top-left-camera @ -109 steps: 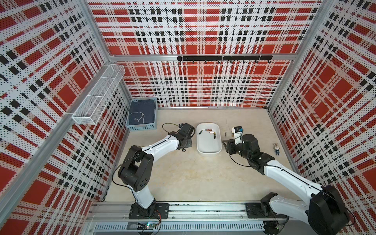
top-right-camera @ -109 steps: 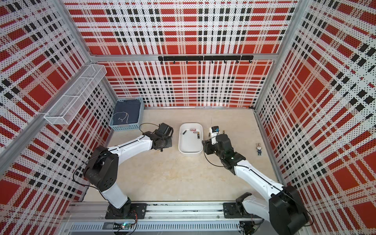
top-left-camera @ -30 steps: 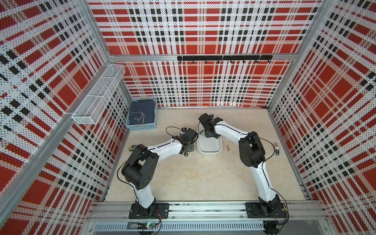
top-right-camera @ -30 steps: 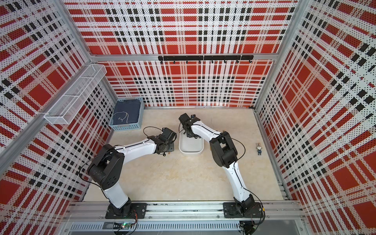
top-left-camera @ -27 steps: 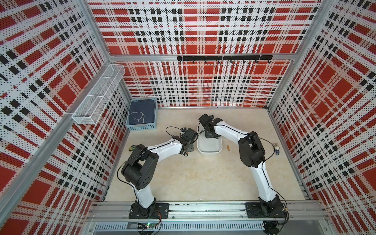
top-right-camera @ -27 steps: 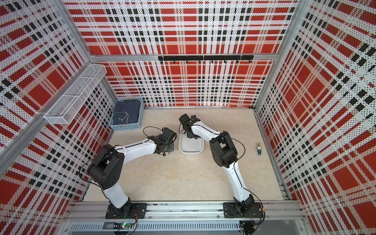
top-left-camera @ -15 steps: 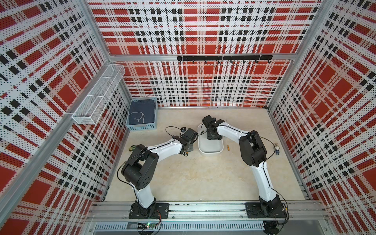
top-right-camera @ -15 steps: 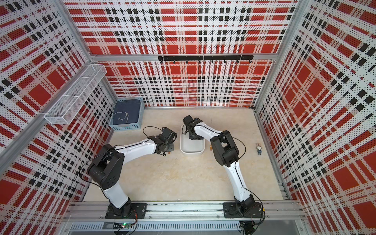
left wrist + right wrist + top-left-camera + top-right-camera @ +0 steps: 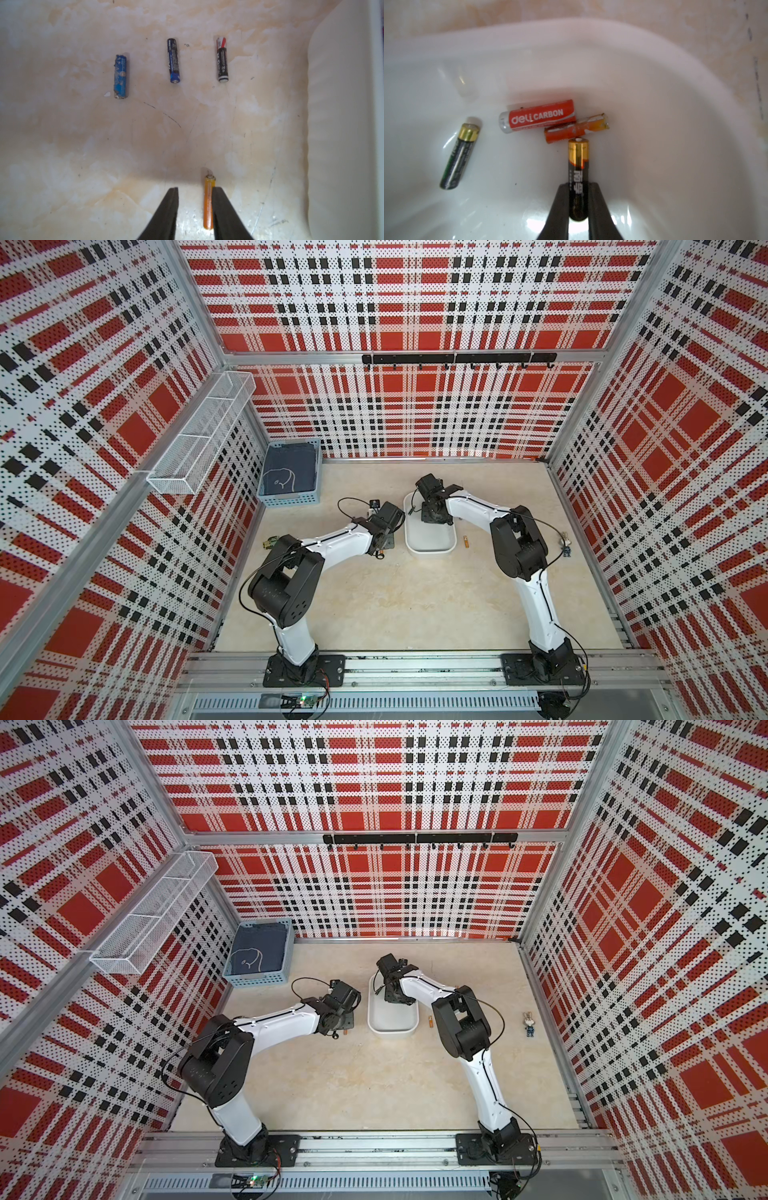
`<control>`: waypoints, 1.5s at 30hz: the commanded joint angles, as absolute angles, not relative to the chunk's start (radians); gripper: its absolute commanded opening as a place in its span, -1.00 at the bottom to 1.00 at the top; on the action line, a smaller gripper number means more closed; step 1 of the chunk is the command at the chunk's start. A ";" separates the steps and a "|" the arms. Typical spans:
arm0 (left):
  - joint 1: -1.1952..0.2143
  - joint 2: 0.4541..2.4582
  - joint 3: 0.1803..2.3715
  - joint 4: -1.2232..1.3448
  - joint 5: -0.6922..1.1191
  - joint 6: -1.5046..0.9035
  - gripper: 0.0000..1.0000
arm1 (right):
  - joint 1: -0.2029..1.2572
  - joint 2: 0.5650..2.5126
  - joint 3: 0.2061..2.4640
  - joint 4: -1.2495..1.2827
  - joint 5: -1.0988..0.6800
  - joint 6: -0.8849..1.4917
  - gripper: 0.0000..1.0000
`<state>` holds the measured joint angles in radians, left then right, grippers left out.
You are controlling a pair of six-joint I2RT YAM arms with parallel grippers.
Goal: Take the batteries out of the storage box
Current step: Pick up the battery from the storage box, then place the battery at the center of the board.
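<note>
Pinches a black-and-gold battery point(image 9: 578, 166) with the right gripper point(image 9: 578, 185) inside the white box point(image 9: 654, 145), nose against a torn orange battery point(image 9: 576, 128) beside a red battery point(image 9: 537, 118), a green-black battery point(image 9: 459, 160) lying apart. Holds the left gripper point(image 9: 195, 189) spread over the surface point(image 9: 83, 145) beside the box, a plain orange battery point(image 9: 208, 203) lying between the fingers against one of them. Shows a pale blue battery point(image 9: 120, 76), a dark blue battery point(image 9: 173, 60) and a black-and-red battery point(image 9: 222, 59) in a row farther along the surface.

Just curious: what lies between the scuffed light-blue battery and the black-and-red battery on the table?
A dark-blue battery, touching neither, as the left wrist view shows.
</note>
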<state>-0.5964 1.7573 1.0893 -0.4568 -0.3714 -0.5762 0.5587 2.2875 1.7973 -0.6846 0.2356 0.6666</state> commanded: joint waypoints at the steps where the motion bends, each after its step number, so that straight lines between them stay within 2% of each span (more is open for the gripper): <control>1: -0.601 1.712 1.113 -0.460 -0.404 -0.568 -0.34 | 0.555 2.287 1.783 -0.717 0.211 0.663 -0.89; 4: -0.604 1.680 1.124 -0.454 -0.430 -0.569 -0.37 | 0.555 2.235 1.771 -0.710 0.176 0.654 -1.00; 10: -0.620 1.528 1.082 -0.348 -0.514 -0.564 -0.38 | 0.555 2.093 1.745 -0.674 0.101 0.598 -1.00; 14: -0.615 1.459 1.065 -0.265 -0.473 -0.553 -0.36 | 0.544 1.955 1.645 -0.586 0.039 0.545 -1.00; 20: -0.652 1.465 1.093 -0.219 -0.440 -0.502 -0.31 | 0.473 1.741 1.489 -0.632 0.147 0.472 -1.00; 25: -0.672 1.540 1.151 -0.209 -0.330 -0.473 -0.25 | 0.361 1.618 1.290 -0.650 0.190 0.434 -1.00; 33: -0.678 1.666 1.221 -0.249 -0.311 -0.500 -0.17 | 0.315 1.629 1.074 -0.494 0.129 0.304 -1.00; 45: -0.656 1.693 1.204 -0.314 -0.321 -0.542 -0.04 | 0.313 1.782 1.047 -0.423 0.190 0.319 -1.00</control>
